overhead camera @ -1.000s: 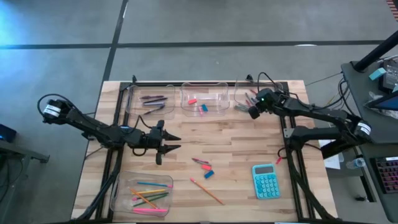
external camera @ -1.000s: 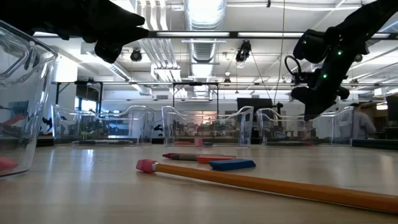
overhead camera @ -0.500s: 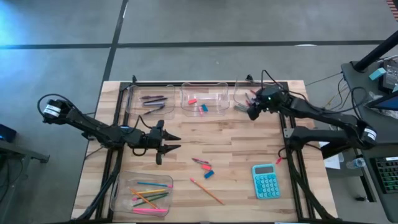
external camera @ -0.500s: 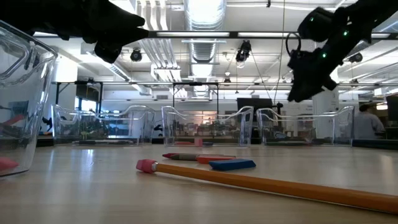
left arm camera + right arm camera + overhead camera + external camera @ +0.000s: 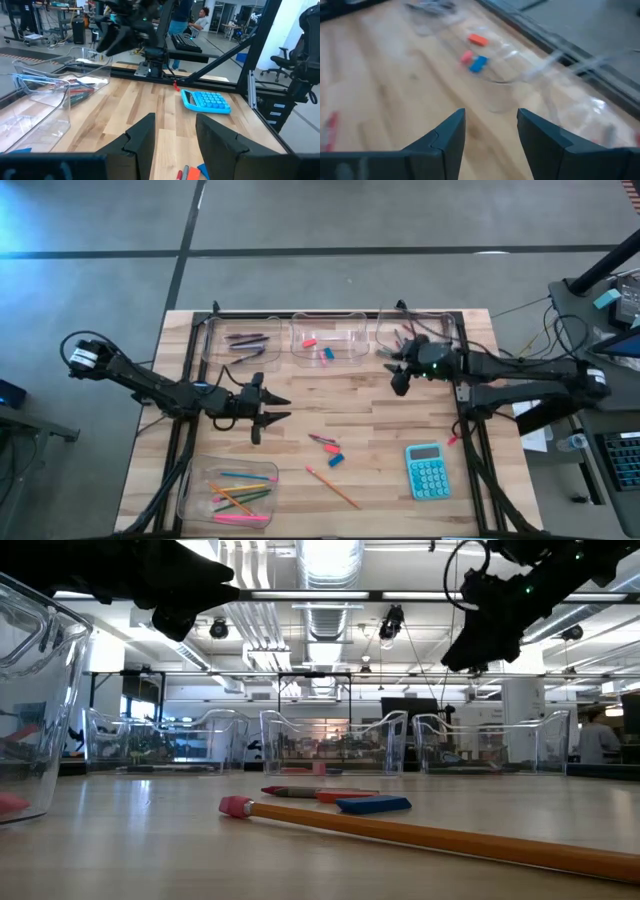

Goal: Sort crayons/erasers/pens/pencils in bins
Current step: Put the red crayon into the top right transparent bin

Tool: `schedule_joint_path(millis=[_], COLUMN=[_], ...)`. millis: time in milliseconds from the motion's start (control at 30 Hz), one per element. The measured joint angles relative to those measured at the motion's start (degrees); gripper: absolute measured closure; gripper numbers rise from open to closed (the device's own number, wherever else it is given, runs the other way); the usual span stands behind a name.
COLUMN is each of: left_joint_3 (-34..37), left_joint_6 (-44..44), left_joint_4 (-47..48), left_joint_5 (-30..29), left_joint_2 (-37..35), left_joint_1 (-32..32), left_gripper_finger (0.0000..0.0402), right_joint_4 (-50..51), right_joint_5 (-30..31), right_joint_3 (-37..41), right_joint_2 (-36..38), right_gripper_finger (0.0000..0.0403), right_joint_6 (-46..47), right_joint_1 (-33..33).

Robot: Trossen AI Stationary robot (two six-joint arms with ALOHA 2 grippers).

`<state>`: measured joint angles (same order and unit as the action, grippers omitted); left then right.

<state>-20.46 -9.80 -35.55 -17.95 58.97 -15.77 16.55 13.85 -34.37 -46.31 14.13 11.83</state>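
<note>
My right gripper (image 5: 398,385) (image 5: 490,135) hangs open with nothing in it, above bare table just in front of the far right bin (image 5: 415,330), which holds crayons. My left gripper (image 5: 272,409) (image 5: 175,135) stands open and level over the table's left middle, holding nothing. Between them lie a red crayon (image 5: 322,442), a blue eraser (image 5: 335,459) and an orange pencil (image 5: 332,486), all flat on the wood. The far middle bin (image 5: 327,340) holds erasers (image 5: 479,64), the far left bin (image 5: 240,340) holds pens, and the near left bin (image 5: 228,492) holds pencils.
A teal calculator (image 5: 428,470) lies near the right front corner. A small red piece (image 5: 448,438) lies beside the right arm's frame. Bare wood stretches across the table's middle between the far bins and the loose items.
My right gripper has drawn away from the far right bin toward the table's near edge, rising and tipping less steeply downward. The arm has swung with it.
</note>
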Motion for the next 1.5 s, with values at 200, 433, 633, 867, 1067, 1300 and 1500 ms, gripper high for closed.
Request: schedule_joint_path(millis=[200, 433, 633, 867, 1067, 1300, 1500], left_joint_3=[0.04, 0.14, 0.13, 0.15, 0.15, 0.15, 0.15], left_joint_6=[-0.28, -0.33, -0.36, -0.48, -0.46, -0.48, -0.59], left_joint_4=[0.02, 0.04, 0.01, 0.02, 0.02, 0.02, 0.04], left_joint_5=[-0.46, -0.46, -0.44, -0.42, -0.4, -0.38, -0.38], left_joint_2=[0.01, 0.02, 0.02, 0.0, 0.02, 0.02, 0.02], left_joint_1=[-0.02, -0.02, -0.02, 0.0, 0.0, 0.0, 0.0], left_gripper_finger=[0.0274, 0.0274, 0.0274, 0.0274, 0.0274, 0.0274, 0.0274], right_joint_4=[-7.85, -15.9, -20.12, -25.74, -32.87, -40.93, -45.57], right_joint_5=[1.46, 3.67, 4.26, 4.26, 4.24, 4.24, 4.22], right_joint_3=[0.02, 0.01, 0.04, 0.07, 0.07, 0.07, 0.09], right_joint_2=[-3.17, -7.54, -12.88, -19.19, -24.58, -31.16, -36.48], right_gripper_finger=[0.0234, 0.0234, 0.0234, 0.0234, 0.0234, 0.0234, 0.0234], right_joint_6=[1.8, 2.47, 2.45, 2.82, 2.82, 2.85, 3.52], right_joint_1=[-8.84, -16.56, -20.62, -24.41, -27.88, -30.32, -31.06])
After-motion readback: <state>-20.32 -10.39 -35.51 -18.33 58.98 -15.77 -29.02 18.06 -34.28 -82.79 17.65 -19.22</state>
